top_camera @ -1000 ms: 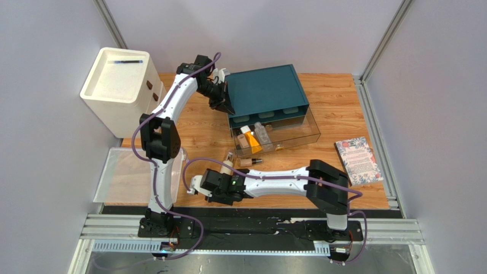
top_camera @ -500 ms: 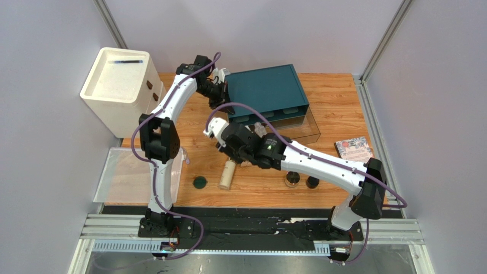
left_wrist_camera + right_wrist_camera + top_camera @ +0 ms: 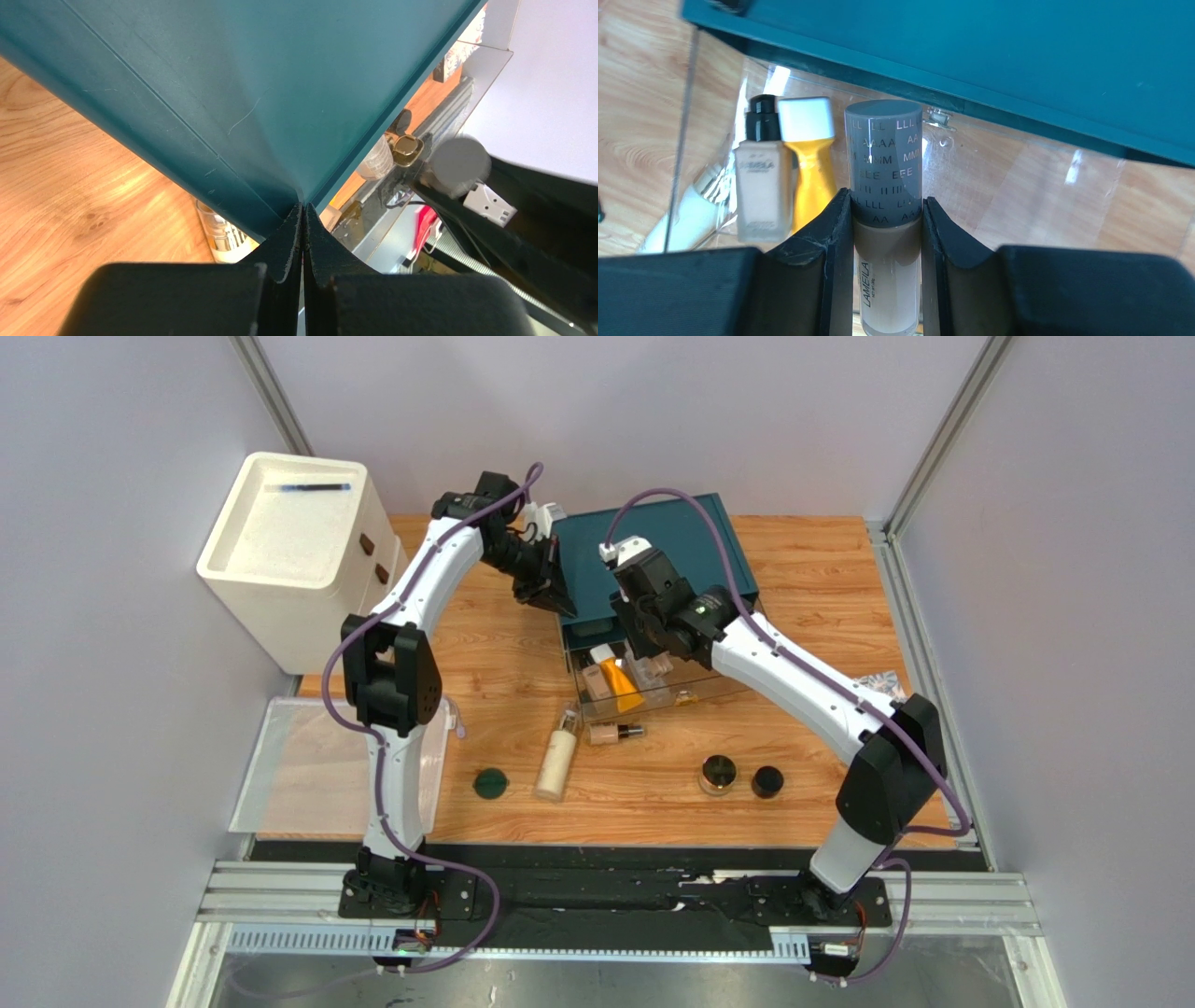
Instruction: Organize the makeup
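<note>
My right gripper (image 3: 885, 199) (image 3: 650, 647) is shut on a beige foundation bottle (image 3: 887, 273) with a grey lettered cap, held over the clear drawer (image 3: 765, 655) of the teal box (image 3: 659, 553). In the drawer lie a black-capped foundation bottle (image 3: 763, 189) and an orange tube (image 3: 812, 178). On the table in front are a cream bottle (image 3: 556, 763), a dark-green disc (image 3: 488, 784), a small foundation tube (image 3: 613, 734) and two round dark jars (image 3: 718, 774) (image 3: 767, 781). My left gripper (image 3: 303, 206) (image 3: 543, 577) is shut, its tips against the teal box's left corner.
A white drawer cabinet (image 3: 288, 546) stands at the back left. A clear flat tray (image 3: 288, 763) lies at the front left. A booklet (image 3: 881, 681) shows partly behind my right arm. Grey walls close in both sides.
My right arm has swung from the table's front left up and back to the clear drawer, uncovering the disc, cream bottle and jars. The left arm has not moved.
</note>
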Controlling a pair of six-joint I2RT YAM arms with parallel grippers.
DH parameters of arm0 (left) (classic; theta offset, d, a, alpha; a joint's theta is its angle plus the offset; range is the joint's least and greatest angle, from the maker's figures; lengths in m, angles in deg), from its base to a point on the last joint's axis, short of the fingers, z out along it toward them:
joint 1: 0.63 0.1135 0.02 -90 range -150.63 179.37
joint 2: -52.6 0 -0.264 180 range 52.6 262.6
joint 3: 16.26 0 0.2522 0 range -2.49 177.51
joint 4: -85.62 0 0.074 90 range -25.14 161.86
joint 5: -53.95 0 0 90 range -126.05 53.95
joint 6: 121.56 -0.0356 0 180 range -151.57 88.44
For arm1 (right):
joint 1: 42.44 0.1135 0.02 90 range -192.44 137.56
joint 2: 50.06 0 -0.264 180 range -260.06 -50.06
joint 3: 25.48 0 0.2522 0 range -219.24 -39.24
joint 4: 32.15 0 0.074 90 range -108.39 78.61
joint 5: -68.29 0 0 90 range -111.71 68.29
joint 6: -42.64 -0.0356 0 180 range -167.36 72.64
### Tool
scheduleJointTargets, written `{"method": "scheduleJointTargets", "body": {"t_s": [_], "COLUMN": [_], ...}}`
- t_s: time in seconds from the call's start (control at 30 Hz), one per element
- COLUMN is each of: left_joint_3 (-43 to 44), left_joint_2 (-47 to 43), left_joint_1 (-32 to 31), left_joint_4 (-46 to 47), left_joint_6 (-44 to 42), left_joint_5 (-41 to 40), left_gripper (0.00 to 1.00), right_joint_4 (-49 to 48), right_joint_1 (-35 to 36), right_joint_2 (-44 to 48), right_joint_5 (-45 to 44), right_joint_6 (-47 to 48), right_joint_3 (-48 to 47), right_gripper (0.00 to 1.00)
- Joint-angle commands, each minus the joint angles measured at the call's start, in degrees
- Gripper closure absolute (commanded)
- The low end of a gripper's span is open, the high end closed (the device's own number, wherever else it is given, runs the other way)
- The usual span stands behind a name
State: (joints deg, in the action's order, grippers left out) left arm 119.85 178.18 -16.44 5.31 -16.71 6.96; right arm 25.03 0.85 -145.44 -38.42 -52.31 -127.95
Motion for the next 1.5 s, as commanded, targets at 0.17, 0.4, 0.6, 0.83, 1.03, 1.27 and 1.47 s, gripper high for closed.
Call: {"method": "scheduleJointTargets", "body": {"t_s": [0.17,0.4,0.6,0.83,1.03,1.27,1.47], "left_joint_3": [-1.76,-0.79,-0.97,-0.79,-0.97,-0.53,0.79], "left_joint_2": [4.32,4.94,5.2,4.94,3.1,0.02,0.02], "left_joint_1": [0.17,0.17,0.17,0.17,0.17,0.17,0.17], "left_joint_4": [-6.85,-6.76,-6.93,-6.85,-6.06,-4.39,-4.56], "left_joint_6": [-5.01,-4.13,-4.3,-4.04,-3.51,-2.11,-1.41], "left_joint_5": [-8.64,-8.29,-8.64,-8.73,-9.34,-10.66,-10.92], "left_gripper": [1.0,1.0,1.0,1.0,1.0,1.0,1.0], "right_joint_4": [5.52,7.47,4.49,4.22,-0.08,-7.03,-0.1], "right_joint_1": [-2.15,-2.24,-0.5,7.95,4.36,-13.37,-22.8], "right_joint_2": [-6.05,-5.88,-0.88,-1.13,-1.04,-8.15,-23.61], "right_joint_5": [-5.7,-10.8,-9.31,-4.3,-4.48,6.15,15.91], "right_joint_6": [-7.7,-9.02,-5.61,-1.54,-8.3,-14.47,-17.01], "right_joint_3": [-4.37,-4.99,-4.19,-4.9,-6.03,-17.97,-36.7], "right_gripper": [0.92,0.26,0.13,0.14,0.52,1.0,1.0]}}
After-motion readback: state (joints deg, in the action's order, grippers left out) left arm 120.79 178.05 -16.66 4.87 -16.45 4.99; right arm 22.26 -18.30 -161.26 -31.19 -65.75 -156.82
